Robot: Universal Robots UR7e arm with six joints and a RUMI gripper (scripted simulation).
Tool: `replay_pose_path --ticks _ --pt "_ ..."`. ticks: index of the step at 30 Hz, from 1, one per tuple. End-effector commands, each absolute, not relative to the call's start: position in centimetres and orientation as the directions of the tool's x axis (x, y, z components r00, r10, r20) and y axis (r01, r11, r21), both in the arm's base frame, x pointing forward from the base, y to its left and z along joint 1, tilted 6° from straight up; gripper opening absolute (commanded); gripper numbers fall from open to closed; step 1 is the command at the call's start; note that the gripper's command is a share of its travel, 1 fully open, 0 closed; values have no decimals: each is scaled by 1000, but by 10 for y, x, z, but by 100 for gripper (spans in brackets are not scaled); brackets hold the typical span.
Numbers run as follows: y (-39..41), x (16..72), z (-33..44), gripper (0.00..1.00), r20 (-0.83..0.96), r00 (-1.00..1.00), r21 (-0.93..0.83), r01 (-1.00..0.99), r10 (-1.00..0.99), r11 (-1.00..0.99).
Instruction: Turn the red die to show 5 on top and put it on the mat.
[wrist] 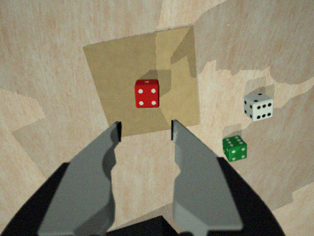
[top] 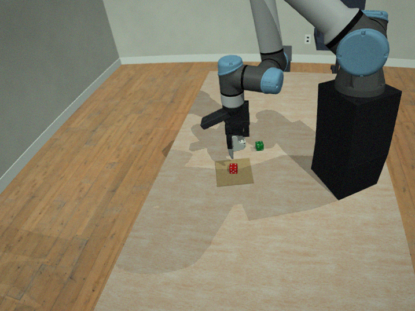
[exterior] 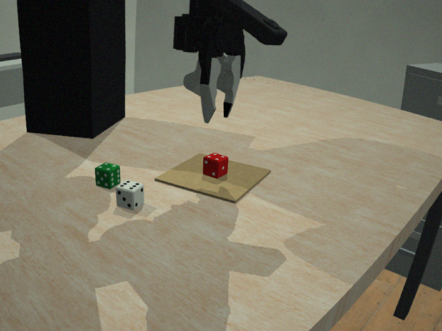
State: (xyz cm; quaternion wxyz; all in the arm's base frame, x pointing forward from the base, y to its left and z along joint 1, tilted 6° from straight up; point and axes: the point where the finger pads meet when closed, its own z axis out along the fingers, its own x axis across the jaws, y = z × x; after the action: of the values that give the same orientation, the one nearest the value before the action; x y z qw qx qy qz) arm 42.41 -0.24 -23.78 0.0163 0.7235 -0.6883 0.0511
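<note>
The red die (top: 233, 168) (exterior: 215, 165) (wrist: 147, 94) sits flat on the mat (top: 223, 180) (exterior: 252, 174) (wrist: 115, 60), fully inside its edges, with 4 on top. In the exterior view its near sides show 2 and 1. My gripper (top: 233, 153) (exterior: 216, 118) (wrist: 146, 122) is partly open and empty, above the table and clear of the red die. The white die (top: 242, 142) (exterior: 129, 194) (wrist: 258, 107) lies flat off the mat with 6 on top; the fingers partly hide it in the top view. The green die (top: 259, 145) (exterior: 107, 175) (wrist: 234, 148) lies flat beside it, apparently with 4 on top.
The arm's black pedestal (top: 355, 138) (exterior: 67, 54) stands on the table (top: 282, 255) (exterior: 279, 232) (wrist: 40, 72), on the green die's side of the mat. A grey cabinet (exterior: 439, 94) stands beyond the table edge.
</note>
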Motion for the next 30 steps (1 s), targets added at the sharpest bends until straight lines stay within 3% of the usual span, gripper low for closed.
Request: replay_pose_path --ticks 1,30 --pt "-2 424 -235 100 97 47 -47 -998 -994 -52" --pt "-2 425 -235 100 98 69 -45 -996 -993 -74"
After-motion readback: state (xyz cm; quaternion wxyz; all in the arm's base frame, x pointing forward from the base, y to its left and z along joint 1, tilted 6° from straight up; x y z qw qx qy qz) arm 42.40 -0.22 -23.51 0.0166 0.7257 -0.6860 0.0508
